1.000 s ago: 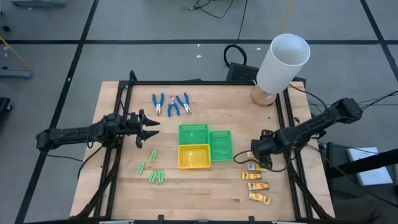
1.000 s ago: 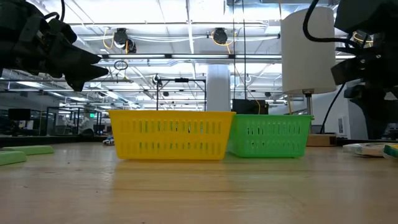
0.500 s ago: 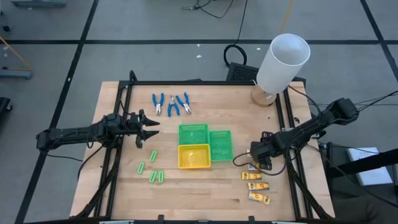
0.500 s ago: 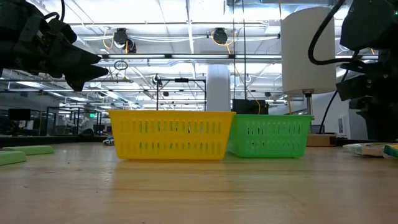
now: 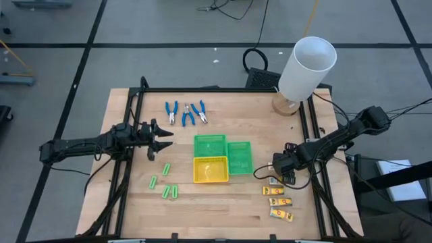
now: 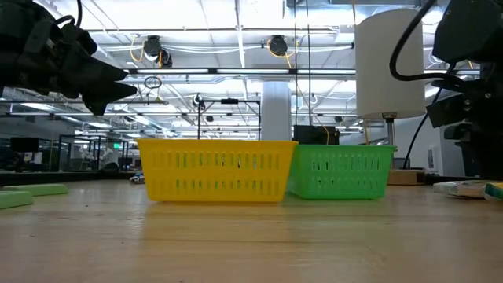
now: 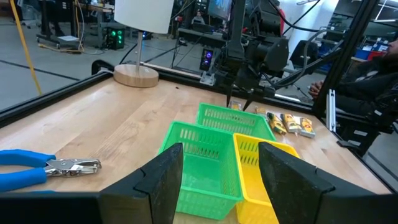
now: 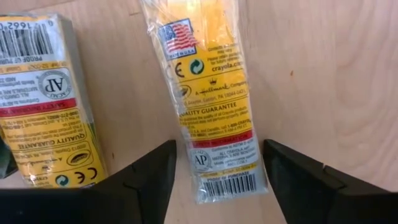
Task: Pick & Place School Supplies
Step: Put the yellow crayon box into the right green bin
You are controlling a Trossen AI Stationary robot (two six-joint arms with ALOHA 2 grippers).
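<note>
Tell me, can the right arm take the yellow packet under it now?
Probably yes. The right pincer is low over the packet, one finger on each side of it, and nothing lies between. The neighbouring packet lies apart.

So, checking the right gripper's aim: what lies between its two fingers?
In the right wrist view, a yellow Crayola packet lies on the wood between the right gripper's open fingers, not yet pinched.
</note>
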